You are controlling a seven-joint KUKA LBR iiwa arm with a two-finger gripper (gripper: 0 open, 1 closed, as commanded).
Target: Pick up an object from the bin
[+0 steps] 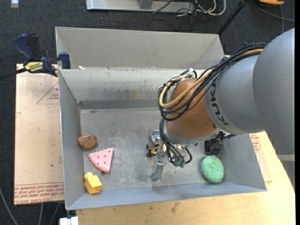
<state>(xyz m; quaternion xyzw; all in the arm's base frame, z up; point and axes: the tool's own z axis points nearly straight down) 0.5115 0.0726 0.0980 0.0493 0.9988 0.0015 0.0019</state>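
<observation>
My gripper [157, 167] hangs low over the bare middle of the bin floor, near the front wall, with nothing seen in it. A green oval lump [212, 168] lies to its right by the front right corner. Just behind the lump sits a small black thing [213, 146], partly hidden under the arm. To the gripper's left lies a pink wedge with dots [102, 160], well apart from it.
A brown roundish lump [86, 140] rests by the left wall and a yellow block [93, 182] sits in the front left corner. The arm with its orange cover and cables fills the right middle of the bin.
</observation>
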